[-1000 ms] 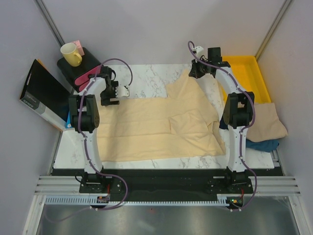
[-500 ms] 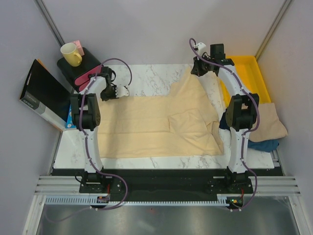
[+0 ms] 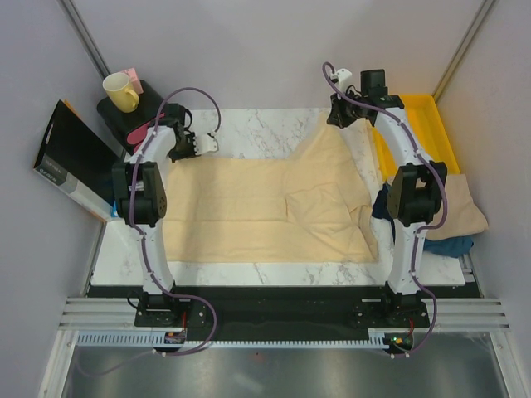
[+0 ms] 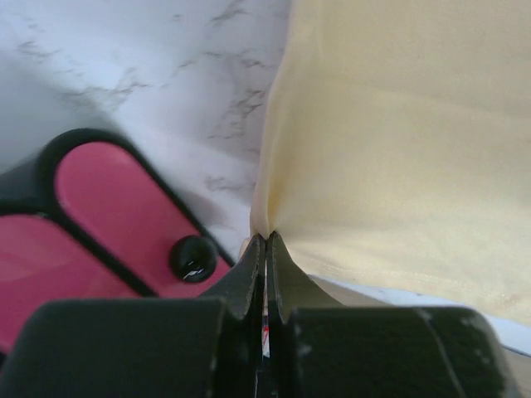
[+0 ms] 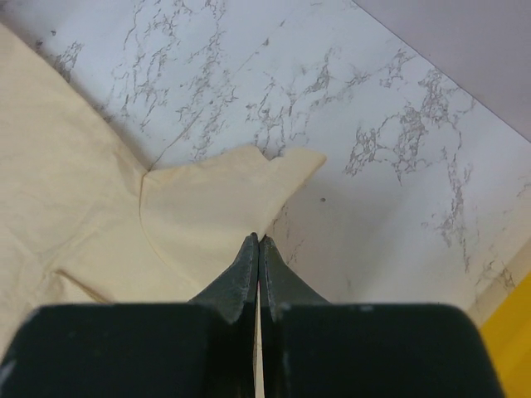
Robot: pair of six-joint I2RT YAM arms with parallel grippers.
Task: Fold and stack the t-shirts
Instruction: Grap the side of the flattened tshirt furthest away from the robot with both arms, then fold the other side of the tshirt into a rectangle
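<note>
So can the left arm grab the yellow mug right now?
Probably not right away. The left gripper is shut on the edge of the cream t-shirt, so it would have to let go first. The yellow mug stands nearby, and nothing looks in the way.

The cream t-shirt (image 3: 265,207) is a plain pale yellow-cream, unprinted. The counter (image 3: 249,137) under it is white marble with thin grey veins. On the right are a bright yellow tray (image 3: 436,124), a tan t-shirt (image 3: 460,207) that is a shade darker and beiger, and a teal-blue cloth (image 3: 448,246). At far left, a pale yellow mug (image 3: 120,91) stands on a black case (image 3: 133,116) with pink-red panels. The left arm (image 3: 153,249) and right arm (image 3: 406,249) are white with black joints and purple cables (image 3: 195,104). The left tool (image 4: 265,242) and right tool (image 5: 258,242) are both black.
</note>
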